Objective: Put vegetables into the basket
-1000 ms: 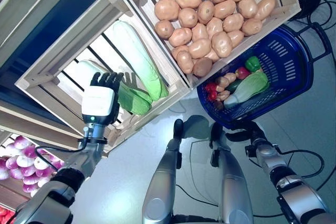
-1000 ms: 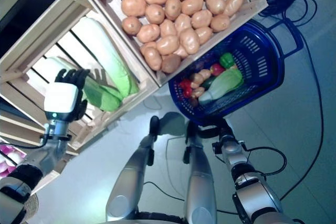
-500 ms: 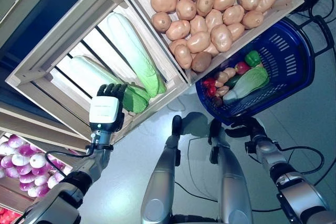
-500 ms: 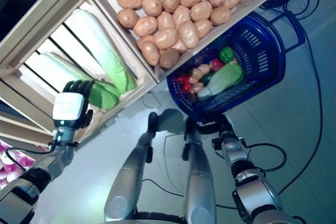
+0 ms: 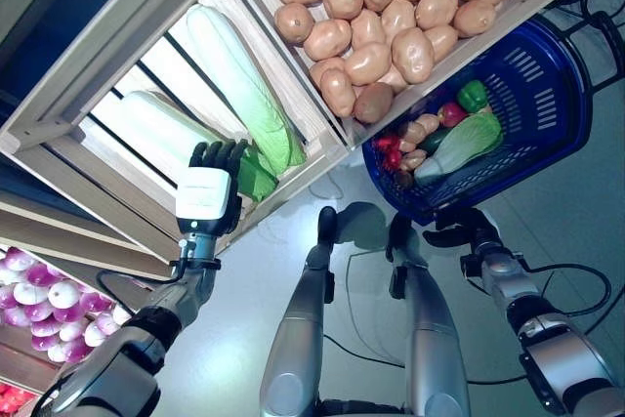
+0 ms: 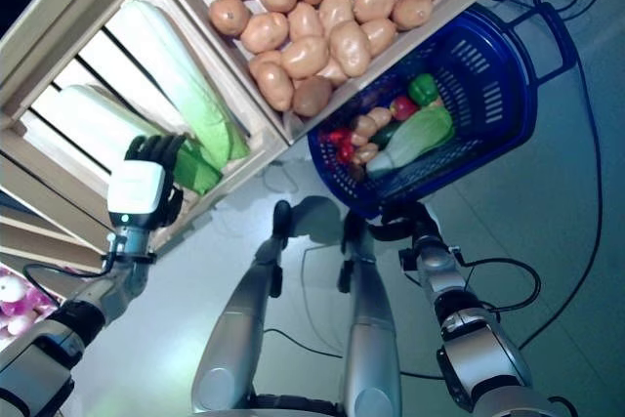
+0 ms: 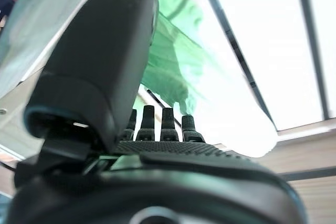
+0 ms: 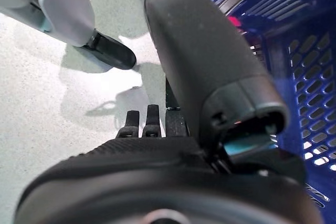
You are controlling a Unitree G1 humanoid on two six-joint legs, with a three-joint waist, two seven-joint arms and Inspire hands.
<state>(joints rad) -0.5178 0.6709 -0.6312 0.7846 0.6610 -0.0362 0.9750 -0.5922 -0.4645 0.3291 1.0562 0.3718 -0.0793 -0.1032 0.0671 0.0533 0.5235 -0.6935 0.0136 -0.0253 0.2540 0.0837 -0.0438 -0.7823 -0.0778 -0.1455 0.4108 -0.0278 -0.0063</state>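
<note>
My left hand (image 5: pixel 207 197) reaches up into a wooden crate (image 5: pixel 59 124) on the stand, fingers straight and open, fingertips at the green leafy end of a long pale cabbage (image 5: pixel 161 129). In the left wrist view the cabbage's leaves (image 7: pixel 178 61) lie just past the fingers (image 7: pixel 165 124). The blue basket (image 5: pixel 547 95) stands on the floor at the right and holds a long cabbage (image 5: pixel 459 144), a green pepper (image 5: pixel 472 95), red round vegetables (image 5: pixel 391 158) and small tan ones (image 5: pixel 415 134). My right hand (image 5: pixel 459 234) is open beside the basket's near rim (image 8: pixel 310 77).
A second long cabbage (image 5: pixel 239 75) lies in the same crate. A crate of potatoes (image 5: pixel 381 17) overhangs the basket's far side. A lower shelf with purple-white bulbs (image 5: pixel 39 310) is at the lower left. Grey floor (image 5: pixel 586 231) lies right of the basket.
The whole picture has shifted, so the camera moved. My left hand has drawn nearer the cabbage's green leafy end. The right hand stays by the basket's rim.
</note>
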